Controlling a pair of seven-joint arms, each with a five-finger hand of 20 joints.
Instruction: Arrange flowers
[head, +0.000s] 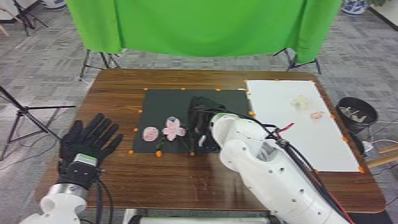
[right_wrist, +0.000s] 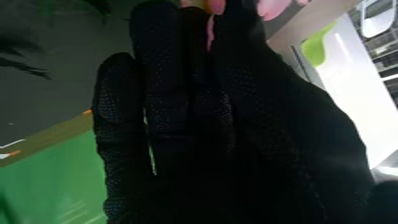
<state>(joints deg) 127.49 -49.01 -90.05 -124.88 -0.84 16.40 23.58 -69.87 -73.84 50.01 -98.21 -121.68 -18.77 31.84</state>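
Spreading empty left hand (head: 87, 142), with right hand's (head: 203, 120) fingers (right_wrist: 164, 60) straight beside pink petals (right_wrist: 272, 8); cannot tell grip.
Cannot identify pale contents (head: 354, 116) of black bin (head: 362, 102).

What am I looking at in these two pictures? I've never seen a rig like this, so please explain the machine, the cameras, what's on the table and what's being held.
This is a robot with two white arms and black-gloved hands, set to arrange flowers.

The head view looks forward and down. The left hand is open at the left of the brown wooden table; the right hand is over the black sheet. On that sheet, between the hands, are a rounded pink flower and a star-shaped pink flower. To the right lies a white sheet.

The other picture comes from the right wrist, looking along its glove. Something pink shows at the glove's far end; I can't tell whether it is held.
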